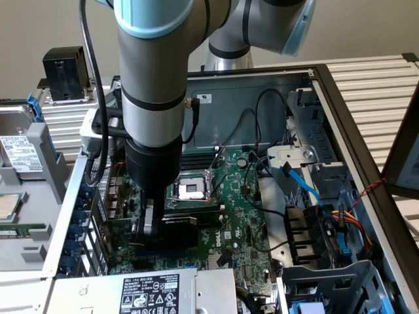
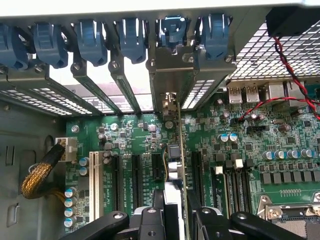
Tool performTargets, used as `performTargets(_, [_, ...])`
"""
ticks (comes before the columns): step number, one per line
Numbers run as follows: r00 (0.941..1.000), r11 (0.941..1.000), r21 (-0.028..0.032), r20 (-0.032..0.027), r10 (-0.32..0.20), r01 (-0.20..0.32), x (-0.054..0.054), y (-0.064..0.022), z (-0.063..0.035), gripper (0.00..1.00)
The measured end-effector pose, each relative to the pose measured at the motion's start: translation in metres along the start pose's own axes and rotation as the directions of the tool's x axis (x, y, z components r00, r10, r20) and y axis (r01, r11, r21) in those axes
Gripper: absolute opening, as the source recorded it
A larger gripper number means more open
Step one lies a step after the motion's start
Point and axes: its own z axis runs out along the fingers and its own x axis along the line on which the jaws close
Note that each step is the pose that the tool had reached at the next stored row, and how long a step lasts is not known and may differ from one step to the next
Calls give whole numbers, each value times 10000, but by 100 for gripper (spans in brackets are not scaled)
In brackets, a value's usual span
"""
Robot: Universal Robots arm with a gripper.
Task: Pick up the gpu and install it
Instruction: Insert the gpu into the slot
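Inside the open case (image 1: 340,118), the arm (image 1: 154,78) reaches straight down over the motherboard (image 1: 242,216), with the jaws (image 1: 152,226) low above the expansion slots near the case's rear wall, toward the exterior view's left. The jaws are closed on the gpu (image 1: 183,226), gripping it by its upper edge. In the exterior view the card shows as a black shroud standing on edge just below the CPU socket (image 1: 190,190), running along the board from the jaws toward the exterior view's right.

In the wrist view the gpu (image 2: 179,150) is seen edge-on, a thin green board running from between the jaws (image 2: 175,215) up to the rear wall, where its silver bracket (image 2: 170,75) stands in one of the slot openings among the blue clips (image 2: 172,30). The card lines up with a black slot (image 2: 192,172) on the motherboard (image 2: 250,160); whether it is fully seated cannot be told. A braided cable (image 2: 40,175) lies well apart at the board's edge, and red and black wires (image 2: 280,95) cross near the rear ports.

In the exterior view a power supply (image 1: 144,291) sits at the near edge, and drive cages (image 1: 327,275) with blue cables (image 1: 301,180) fill the right side.
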Motion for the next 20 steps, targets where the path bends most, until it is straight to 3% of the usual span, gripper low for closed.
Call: performTargets(20, [10000,10000,-3,-63,26,-26,-17,-6,11,29])
